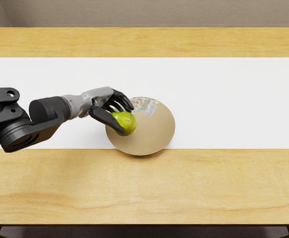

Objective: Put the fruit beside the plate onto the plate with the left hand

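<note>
The scene is being viewed through the head camera alone; it is being pointed steeply down at the surface (pixel 144 188) from its near side, with both long edges being framed.

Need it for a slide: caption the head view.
Left hand grips a green pear over the left rim of the plate, on a white strip across a wooden table.

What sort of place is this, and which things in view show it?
Probably a simulated dining-table setup: a wooden table with a white runner, a tan plate, and a robot's left hand grasping a green pear over the plate's left part.
</note>
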`<state>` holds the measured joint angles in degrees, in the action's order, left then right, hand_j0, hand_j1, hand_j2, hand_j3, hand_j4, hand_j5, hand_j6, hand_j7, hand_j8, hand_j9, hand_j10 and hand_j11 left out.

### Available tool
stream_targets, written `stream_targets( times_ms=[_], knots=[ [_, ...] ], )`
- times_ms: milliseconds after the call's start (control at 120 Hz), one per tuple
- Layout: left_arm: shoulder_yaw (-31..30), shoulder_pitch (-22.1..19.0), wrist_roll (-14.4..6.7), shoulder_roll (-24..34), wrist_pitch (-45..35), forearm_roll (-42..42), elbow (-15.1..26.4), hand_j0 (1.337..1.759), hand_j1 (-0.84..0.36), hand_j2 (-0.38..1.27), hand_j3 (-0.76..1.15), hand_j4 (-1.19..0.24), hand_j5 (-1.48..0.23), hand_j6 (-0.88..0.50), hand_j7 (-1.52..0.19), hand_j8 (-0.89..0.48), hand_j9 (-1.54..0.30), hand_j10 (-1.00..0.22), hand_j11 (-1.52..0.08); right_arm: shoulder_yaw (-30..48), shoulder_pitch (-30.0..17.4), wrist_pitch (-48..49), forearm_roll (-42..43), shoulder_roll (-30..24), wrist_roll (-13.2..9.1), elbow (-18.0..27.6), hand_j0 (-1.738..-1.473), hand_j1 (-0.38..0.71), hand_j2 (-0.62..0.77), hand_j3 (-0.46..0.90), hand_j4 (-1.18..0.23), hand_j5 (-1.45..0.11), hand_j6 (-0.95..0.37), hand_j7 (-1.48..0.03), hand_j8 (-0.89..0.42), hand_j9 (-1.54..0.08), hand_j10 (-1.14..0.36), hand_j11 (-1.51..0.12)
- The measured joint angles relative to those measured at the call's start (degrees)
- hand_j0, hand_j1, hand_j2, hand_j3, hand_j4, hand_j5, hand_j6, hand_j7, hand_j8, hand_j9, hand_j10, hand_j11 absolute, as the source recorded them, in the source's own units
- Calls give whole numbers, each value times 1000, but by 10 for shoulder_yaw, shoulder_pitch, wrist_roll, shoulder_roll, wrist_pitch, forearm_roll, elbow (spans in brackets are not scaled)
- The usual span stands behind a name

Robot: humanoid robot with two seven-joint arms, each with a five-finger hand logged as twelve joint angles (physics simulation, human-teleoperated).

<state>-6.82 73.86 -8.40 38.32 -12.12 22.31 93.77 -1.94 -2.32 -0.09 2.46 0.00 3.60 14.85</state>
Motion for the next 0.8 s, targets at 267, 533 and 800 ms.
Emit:
stream_targets(
  times_ms=[267,533,800],
  knots=[
    [0,-9,0,0,0,1,-2,1658,-262,313,0,-571,-773,-475,-761,-435,-754,-536,-752,0,0,0,0,0,0,0,-1658,-326,-4,0,-19,-24,-19,-24,-19,-24,-19,-24],
    [1,-8,1,0,0,2,-2,1658,-143,163,0,-433,-573,-402,-569,-381,-566,-424,-566,0,0,0,0,0,0,0,-1658,-326,-4,0,-19,-24,-19,-24,-19,-24,-19,-24],
    [13,-6,1,4,0,2,-2,1658,77,68,0,-233,-307,-225,-306,-219,-305,-202,-304,0,0,0,0,0,0,0,-1658,-326,-4,0,-19,-24,-19,-24,-19,-24,-19,-24]
  ],
)
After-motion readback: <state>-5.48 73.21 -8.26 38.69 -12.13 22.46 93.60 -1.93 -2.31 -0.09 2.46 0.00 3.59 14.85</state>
